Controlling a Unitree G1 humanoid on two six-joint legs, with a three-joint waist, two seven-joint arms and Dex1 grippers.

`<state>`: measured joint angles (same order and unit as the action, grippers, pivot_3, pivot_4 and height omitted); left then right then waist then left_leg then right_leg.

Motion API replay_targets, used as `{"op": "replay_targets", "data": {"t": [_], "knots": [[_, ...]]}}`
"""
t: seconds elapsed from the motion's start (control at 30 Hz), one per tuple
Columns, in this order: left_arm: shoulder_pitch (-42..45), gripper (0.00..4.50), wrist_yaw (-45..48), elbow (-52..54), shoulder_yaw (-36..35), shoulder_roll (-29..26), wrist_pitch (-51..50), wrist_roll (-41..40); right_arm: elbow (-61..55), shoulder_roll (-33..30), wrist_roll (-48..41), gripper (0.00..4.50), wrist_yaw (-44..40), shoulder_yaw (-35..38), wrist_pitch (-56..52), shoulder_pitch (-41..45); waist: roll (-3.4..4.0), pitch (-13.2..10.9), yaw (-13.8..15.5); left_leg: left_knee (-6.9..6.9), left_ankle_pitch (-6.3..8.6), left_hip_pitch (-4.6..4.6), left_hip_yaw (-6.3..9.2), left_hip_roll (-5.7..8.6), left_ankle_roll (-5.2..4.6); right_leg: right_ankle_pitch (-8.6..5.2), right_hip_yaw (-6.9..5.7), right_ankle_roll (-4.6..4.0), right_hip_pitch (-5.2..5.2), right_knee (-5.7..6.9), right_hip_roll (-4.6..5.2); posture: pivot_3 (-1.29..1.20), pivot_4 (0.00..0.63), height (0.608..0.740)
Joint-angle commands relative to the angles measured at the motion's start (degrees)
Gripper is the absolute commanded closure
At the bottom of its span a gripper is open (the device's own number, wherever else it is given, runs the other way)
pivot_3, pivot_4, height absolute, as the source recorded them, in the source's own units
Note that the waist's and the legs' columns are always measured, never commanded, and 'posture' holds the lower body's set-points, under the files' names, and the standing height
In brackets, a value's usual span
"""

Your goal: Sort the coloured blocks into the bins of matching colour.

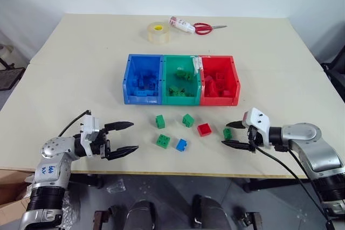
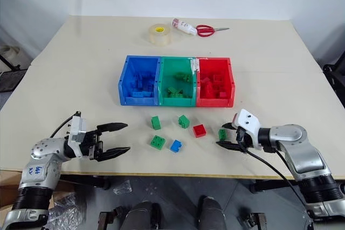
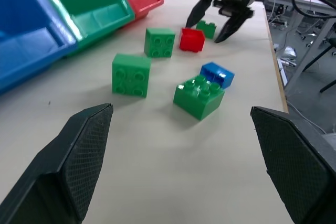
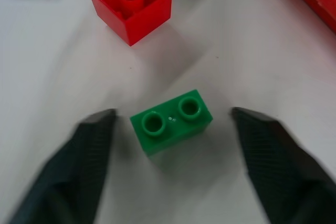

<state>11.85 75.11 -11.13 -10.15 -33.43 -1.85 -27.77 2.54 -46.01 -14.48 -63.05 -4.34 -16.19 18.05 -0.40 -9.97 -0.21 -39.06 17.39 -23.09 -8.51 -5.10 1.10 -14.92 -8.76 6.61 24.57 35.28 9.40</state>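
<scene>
Six loose blocks lie on the table in front of the bins. Two green ones [image 1: 160, 121] [image 1: 187, 120] are nearest the bins. A red block [image 1: 204, 129], a green block [image 1: 163, 141] and a blue block [image 1: 181, 144] lie closer to me. My right gripper [image 1: 226, 134] is open astride a small green block [image 4: 170, 120], with a gap on each side. Left of the group, my left gripper [image 1: 135, 136] is open and holds nothing. The blue bin [image 1: 141, 99], green bin [image 1: 180, 100] and red bin [image 1: 218, 100] stand joined in a row, each with blocks of its own colour inside.
A clear tape roll [image 1: 159, 32], a white bottle [image 1: 181, 24] and red-handled scissors [image 1: 207, 28] lie at the table's far edge. The table's front edge [image 1: 178, 173] runs just below both grippers.
</scene>
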Motion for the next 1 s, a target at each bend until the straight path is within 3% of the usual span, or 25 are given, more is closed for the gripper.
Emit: {"op": "replay_targets", "data": {"t": [0.03, 0.1, 0.23, 0.4, 0.63, 0.77, 0.93, 1.0], "knots": [[-1.4, 0.00, -0.4, 2.6, -1.0, 0.1, 0.3, -1.6, -0.8, 0.5, -0.2, 2.33, 0.2, 1.1, 1.0, -0.2, 0.00, 0.0, 0.0, 0.00, 0.00, 0.00, 0.00, 0.00, 0.00, 0.00, 0.00, 0.00, 0.00, 0.00, 0.00, 0.00, 0.150, 0.740], [-1.6, 0.00, -0.5, 2.5, -0.9, 0.1, 0.5, -1.6, -2.0, 1.0, -1.1, 2.95, 0.7, 1.9, 0.5, -0.1, 0.00, 0.0, 0.0, 0.00, 0.00, 0.00, 0.01, 0.00, 0.00, 0.00, 0.00, 0.00, 0.00, 0.01, 0.00, 0.00, 0.150, 0.740], [-1.1, 0.00, -0.7, 1.9, -0.7, 0.5, 0.9, -1.6, -5.3, 2.7, -3.7, 2.96, 2.6, 3.9, -1.9, 2.7, 0.00, 0.0, 0.0, 0.00, 0.00, 0.00, 0.00, 0.00, 0.00, 0.00, 0.01, 0.00, 0.01, 0.02, 0.00, 0.00, 0.150, 0.740], [-0.3, 0.00, -0.6, 1.2, -0.5, 1.1, 1.3, -1.2, -4.9, 8.6, -6.9, 2.96, 6.4, 4.5, -5.6, 13.3, 0.00, 0.0, -0.5, 0.00, -0.01, 0.00, 0.00, -0.01, 0.01, -0.01, 0.01, -0.02, 0.07, 0.10, 0.00, 0.00, 0.150, 0.740], [0.7, 0.00, 0.1, 0.0, 0.3, 2.2, 2.5, -0.8, 10.6, 21.4, -1.9, 2.96, 13.2, 1.4, 0.4, 28.0, 0.01, 0.0, -1.3, 0.01, 0.00, -0.03, 0.01, -0.01, 0.01, -0.02, -0.01, -0.04, 0.09, 0.17, 0.00, 0.00, 0.150, 0.740], [1.6, 0.00, 0.2, -0.6, 1.0, 2.8, 3.3, -0.5, 20.3, 25.9, 1.5, 1.62, 16.5, 1.1, 6.9, 32.7, 0.01, 0.0, -1.4, 0.02, 0.00, -0.05, -0.03, -0.01, 0.02, -0.02, 0.00, -0.04, 0.11, 0.17, 0.00, 0.00, 0.150, 0.740], [2.4, 0.00, 0.4, -1.3, 1.1, 3.0, 3.8, -0.6, 19.1, 26.1, 1.6, 0.03, 15.8, 1.7, 8.7, 31.8, 0.01, 0.0, -1.5, 0.03, -0.01, -0.07, -0.05, -0.01, 0.02, -0.02, 0.01, -0.04, 0.14, 0.17, 0.00, 0.00, 0.150, 0.740], [2.6, 0.00, 0.6, -1.7, 1.2, 2.9, 4.0, -0.6, 16.6, 25.1, 0.9, 0.03, 14.9, 2.1, 8.0, 30.3, 0.01, 0.0, -1.5, 0.03, -0.01, -0.06, -0.03, -0.01, 0.03, -0.02, 0.01, -0.04, 0.13, 0.18, 0.00, 0.00, 0.150, 0.740]]}}
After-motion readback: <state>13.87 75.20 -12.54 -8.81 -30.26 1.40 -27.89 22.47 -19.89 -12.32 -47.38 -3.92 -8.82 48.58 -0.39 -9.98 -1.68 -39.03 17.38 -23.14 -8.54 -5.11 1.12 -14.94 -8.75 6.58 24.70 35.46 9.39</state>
